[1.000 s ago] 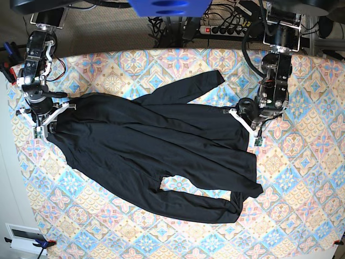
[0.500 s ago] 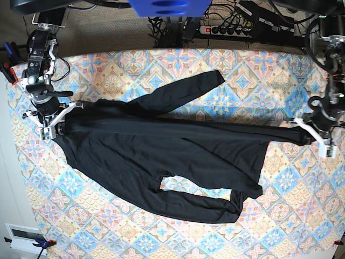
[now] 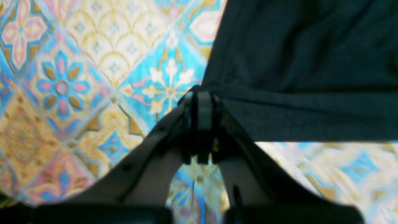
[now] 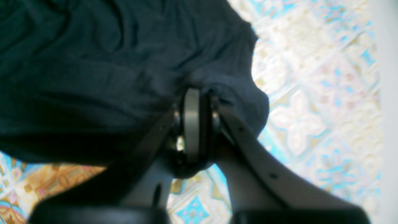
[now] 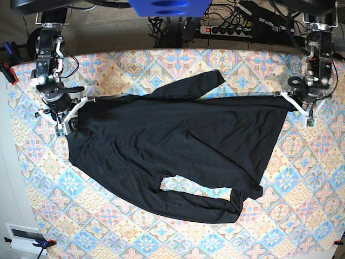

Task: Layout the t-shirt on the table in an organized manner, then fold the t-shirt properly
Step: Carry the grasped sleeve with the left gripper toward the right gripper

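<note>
1. T-shirt, plain black soft fabric with long sleeves [image 5: 178,145], lies spread across the middle of my work surface, the large rectangular table covered in a cloth of pastel blue, pink and yellow diamond floral tiles [image 5: 135,237].
2. Upper edge of the garment is stretched in a nearly straight line between my two grippers, from the base view's left side to its right.
3. My left gripper [image 5: 298,106] is clenched on a corner of that edge at the base view's right; in the left wrist view the jaws are pressed together on the hem [image 3: 200,102], with fabric running off to the right.
4. My right gripper [image 5: 66,122] is clamped on the opposite corner at the base view's left; the right wrist view shows fabric bunched around the closed tips [image 4: 194,102].
5. One sleeve angles up above the stretched edge toward the table's far side.
6. Other sleeve lies along the near edge of the body, doubling back at its right end.
</note>
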